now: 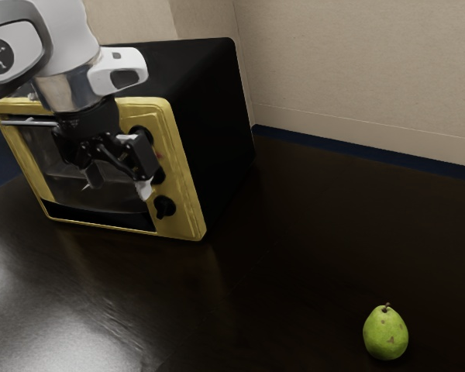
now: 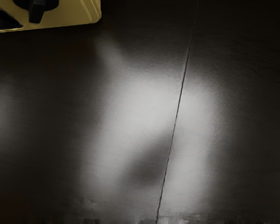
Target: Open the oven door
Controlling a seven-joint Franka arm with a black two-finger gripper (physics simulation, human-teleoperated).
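Note:
My gripper (image 1: 118, 184) hangs in front of the oven's face in the exterior view, its fingers spread apart with nothing seen between them. Behind it stands the yellow-fronted black oven (image 1: 189, 198). Its glass door (image 1: 60, 180) looks closed, flush with the yellow frame. A silver handle bar (image 1: 29, 122) runs along the door's upper edge, and my hand hides its far end. The gripper is lower than the bar and nearer the knobs. In the wrist view, a lower corner of the oven front (image 2: 74, 14) shows.
A black knob (image 1: 164, 206) sits low on the oven's front, close to the gripper; the wrist view has a knob (image 2: 36, 9) too. A green pear (image 1: 385, 333) rests on the dark table (image 1: 294, 256), far from the oven. A beige wall (image 1: 364, 70) rises behind.

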